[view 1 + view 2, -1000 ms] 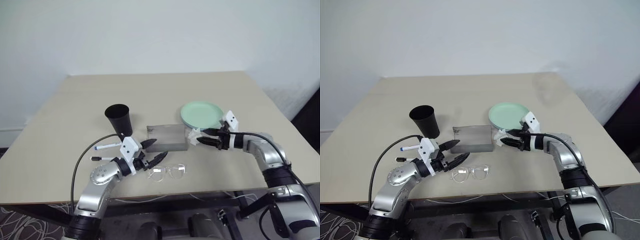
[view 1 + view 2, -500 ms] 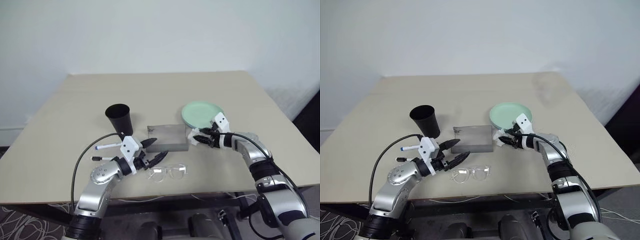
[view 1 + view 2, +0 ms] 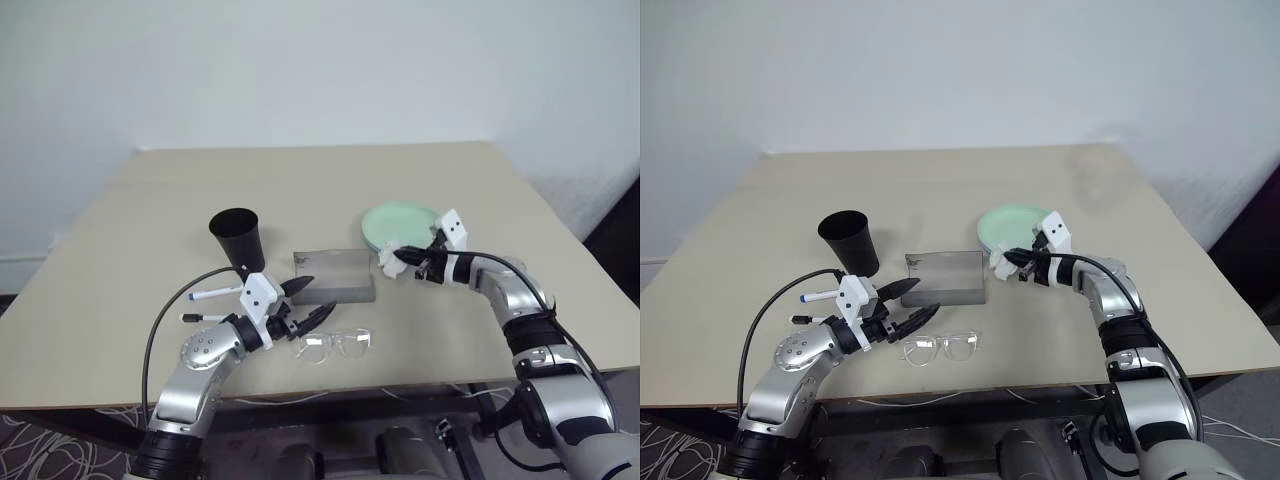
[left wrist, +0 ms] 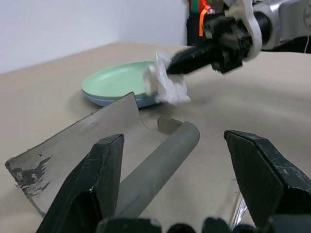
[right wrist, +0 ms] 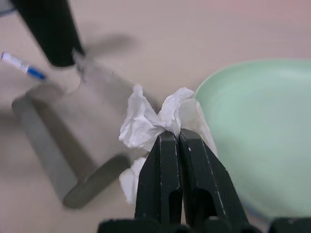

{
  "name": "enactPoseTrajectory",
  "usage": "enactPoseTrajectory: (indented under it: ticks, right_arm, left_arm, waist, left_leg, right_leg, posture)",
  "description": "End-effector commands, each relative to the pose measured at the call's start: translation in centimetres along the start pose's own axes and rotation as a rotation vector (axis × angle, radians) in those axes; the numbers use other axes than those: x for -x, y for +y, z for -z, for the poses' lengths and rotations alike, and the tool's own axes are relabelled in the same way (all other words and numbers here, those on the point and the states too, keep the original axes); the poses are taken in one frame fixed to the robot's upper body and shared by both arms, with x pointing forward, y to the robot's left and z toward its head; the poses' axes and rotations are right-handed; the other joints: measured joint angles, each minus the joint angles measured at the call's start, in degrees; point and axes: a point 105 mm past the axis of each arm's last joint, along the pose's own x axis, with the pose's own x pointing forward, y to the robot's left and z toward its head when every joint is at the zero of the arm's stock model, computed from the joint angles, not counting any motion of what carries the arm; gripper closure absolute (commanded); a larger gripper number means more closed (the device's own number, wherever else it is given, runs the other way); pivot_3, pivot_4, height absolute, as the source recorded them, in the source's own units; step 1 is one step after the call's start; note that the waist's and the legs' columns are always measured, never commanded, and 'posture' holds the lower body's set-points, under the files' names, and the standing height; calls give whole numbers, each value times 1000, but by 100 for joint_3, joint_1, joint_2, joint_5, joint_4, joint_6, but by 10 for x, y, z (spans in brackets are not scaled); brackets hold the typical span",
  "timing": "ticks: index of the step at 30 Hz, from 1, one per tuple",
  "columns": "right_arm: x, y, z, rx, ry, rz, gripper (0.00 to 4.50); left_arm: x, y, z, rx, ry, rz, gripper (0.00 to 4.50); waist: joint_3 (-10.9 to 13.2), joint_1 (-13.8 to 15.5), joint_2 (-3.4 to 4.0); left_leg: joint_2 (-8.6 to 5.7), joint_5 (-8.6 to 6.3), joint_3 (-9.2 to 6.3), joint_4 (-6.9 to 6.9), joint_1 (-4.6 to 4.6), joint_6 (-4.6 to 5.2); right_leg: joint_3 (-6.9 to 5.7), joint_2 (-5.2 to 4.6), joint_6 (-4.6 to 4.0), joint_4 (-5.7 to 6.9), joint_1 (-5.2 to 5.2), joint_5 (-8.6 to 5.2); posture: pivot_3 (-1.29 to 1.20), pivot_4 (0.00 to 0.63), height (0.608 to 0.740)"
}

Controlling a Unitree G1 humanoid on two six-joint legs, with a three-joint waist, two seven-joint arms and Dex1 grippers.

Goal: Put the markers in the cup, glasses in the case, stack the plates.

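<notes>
The right gripper is pinched closed on a crumpled white tissue, lifted just left of the mint green plate stacked on the light blue one. The left gripper, fingers spread wide and empty, hovers near the clear-framed glasses and open grey case.

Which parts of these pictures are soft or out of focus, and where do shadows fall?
Left wrist view: the open left gripper is fairly sharp up close, as is the flat grey case, and the right gripper beyond is blurred. Right wrist view: the crumpled white tissue is crisp, while the black tapered cup and blue-capped marker are blurred. Left eye view: even light, faint shadows beside the cup on the beige table.
</notes>
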Motion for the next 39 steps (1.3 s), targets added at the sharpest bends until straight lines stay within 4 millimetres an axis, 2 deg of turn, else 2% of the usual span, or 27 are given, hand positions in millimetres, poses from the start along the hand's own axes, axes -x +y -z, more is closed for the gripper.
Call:
enactPoseTrajectory:
  ticks: [1, 6, 7, 10, 16, 21, 23, 25, 31, 39]
  right_arm:
    - [2, -22, -39, 28, -102, 117, 4481]
    - [-4, -42, -33, 34, -55, 248, 4481]
    - [-5, -45, -30, 37, -35, 273, 4287]
    - [-7, -51, -22, 34, -2, 315, 3482]
    - [-5, -59, -18, 61, 4, 371, 1412]
    - [1, -57, -24, 67, -59, 332, 1412]
    - [5, -41, -37, 73, -143, 190, 1412]
    - [8, -26, -40, 86, -174, 76, 1412]
    - [22, 19, -27, 94, -142, -194, 1412]
    - [25, 32, -20, 75, -130, -208, 1412]
  left_arm:
    - [-1, -1, -10, -32, -37, 7, 997]
    - [-3, -1, -10, -34, -39, 8, 997]
    - [-3, -1, -10, -36, -39, 7, 997]
    - [-3, 0, -11, -39, -41, 4, 997]
    - [-2, 3, -8, -44, -36, -2, 997]
    - [0, 5, -7, -67, -12, 25, 997]
    - [0, 8, -10, -94, 24, 95, 997]
    - [0, 8, -12, -109, 58, 167, 997]
    - [-2, 3, -10, -163, 219, 433, 997]
    - [-21, -4, -3, -195, 343, 626, 997]
  waist:
    - [0, -4, 1]
    - [-1, -6, 0]
    - [-1, -2, 0]
    - [-1, -6, 1]
    - [-1, -14, 2]
    - [-1, -13, 2]
    - [0, -9, 2]
    - [-1, -6, 3]
    - [-1, -8, 6]
    - [2, -1, 10]
  left_leg:
    - [0, 0, 0, 0, 0, 0]
    - [1, 0, -1, -2, 1, 0]
    - [0, 0, 0, -3, 0, 0]
    - [-1, 0, 1, -4, -3, 0]
    - [-1, 1, 1, -4, -2, 1]
    - [-1, 1, 1, -4, 0, 1]
    - [-1, 1, 0, -4, -1, 1]
    - [-1, 1, -5, -3, -3, 2]
    - [-2, 0, -4, -3, -3, 1]
    - [0, 1, -1, 1, 2, 1]
  right_leg:
    - [0, 0, 0, 0, 0, 0]
    - [-1, 0, -3, -2, 1, 2]
    - [-1, 0, -3, -3, 0, 2]
    - [1, 0, -3, -7, 0, 2]
    - [3, 0, -3, -5, 0, 2]
    - [3, 1, -5, -4, 1, 3]
    - [2, 1, -5, -5, 1, 3]
    - [-1, 2, -4, -4, 1, 3]
    - [-3, 2, -3, -6, 3, 2]
    - [-3, 2, -3, 1, 1, 2]
  posture:
    - [0, 0, 737]
    - [0, 0, 737]
    - [0, 0, 737]
    - [0, 0, 737]
    - [0, 0, 737]
    - [0, 0, 737]
    - [0, 0, 737]
    - [0, 0, 737]
    - [0, 0, 737]
    - [0, 0, 737]
